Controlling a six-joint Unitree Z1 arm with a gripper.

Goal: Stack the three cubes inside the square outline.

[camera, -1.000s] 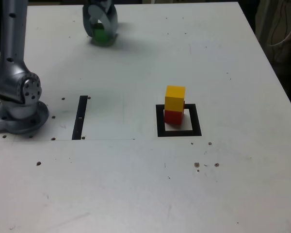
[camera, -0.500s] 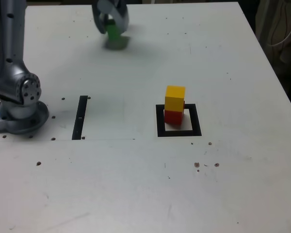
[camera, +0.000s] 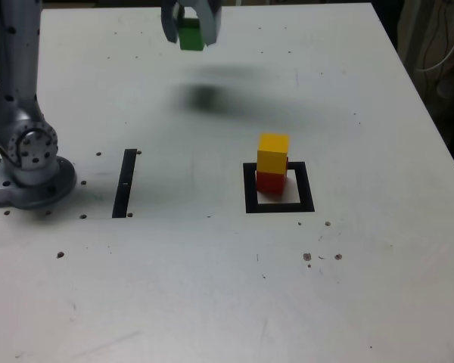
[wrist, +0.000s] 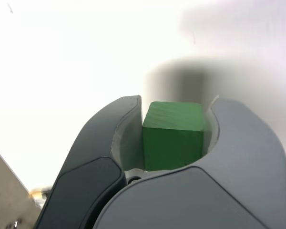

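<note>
My gripper (camera: 190, 29) hangs above the far part of the table, shut on the green cube (camera: 191, 35), which casts a shadow on the table below. The wrist view shows the green cube (wrist: 173, 134) clamped between the two grey fingers (wrist: 109, 143). To the exterior view's right and nearer the camera, the yellow cube (camera: 273, 153) sits on the red cube (camera: 270, 181). That stack stands at the back left part of the black square outline (camera: 279, 205), well apart from the gripper.
The arm's grey base (camera: 29, 162) stands at the exterior view's left. A thin black strip (camera: 125, 182) lies on the white table (camera: 227, 287) between the base and the square. Several small holes dot the surface.
The gripper has lifted the green cube off the table and carried it up and toward the exterior view's right. The yellow-on-red stack has stayed put.
</note>
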